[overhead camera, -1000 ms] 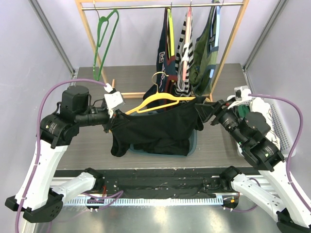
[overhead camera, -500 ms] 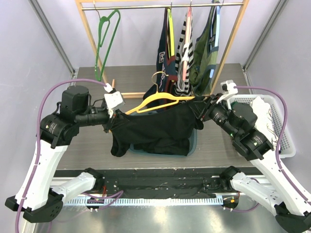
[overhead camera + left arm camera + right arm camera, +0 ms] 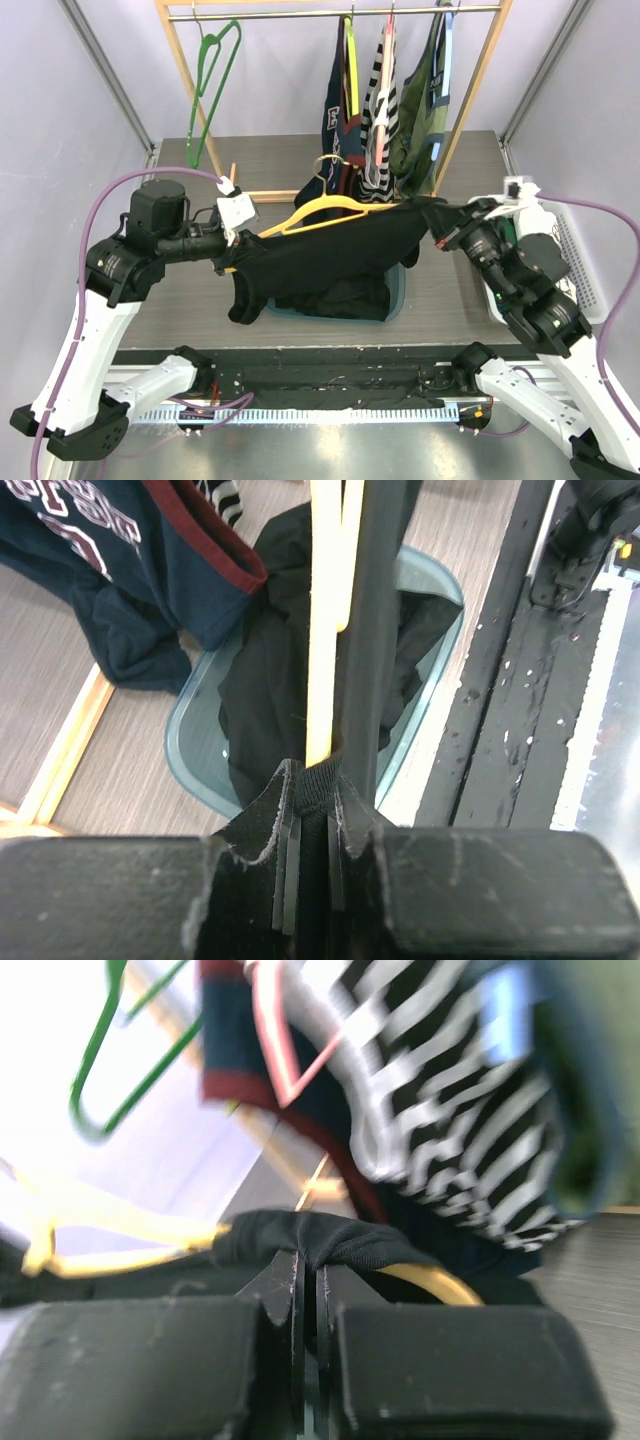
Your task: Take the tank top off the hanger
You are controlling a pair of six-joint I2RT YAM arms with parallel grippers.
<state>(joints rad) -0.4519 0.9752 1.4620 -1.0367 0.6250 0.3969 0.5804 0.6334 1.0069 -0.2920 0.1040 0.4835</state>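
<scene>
The black tank top (image 3: 330, 255) is held stretched in the air between the two arms, above the table (image 3: 270, 160) and over a teal bin (image 3: 398, 292) in which more dark cloth (image 3: 260, 680) is seen. The yellow hanger (image 3: 335, 207) is laid along the top's upper edge, with its right end covered by the fabric and its hook raised toward the wooden rack (image 3: 182, 70). The left pincer (image 3: 233, 260) is pressed together on the top's left edge and the hanger's left end. The right pincer (image 3: 428, 215) is pinched on the fabric at the right end. A green hanger (image 3: 215, 80) and several hung garments (image 3: 375, 110) are carried by the rack behind.
</scene>
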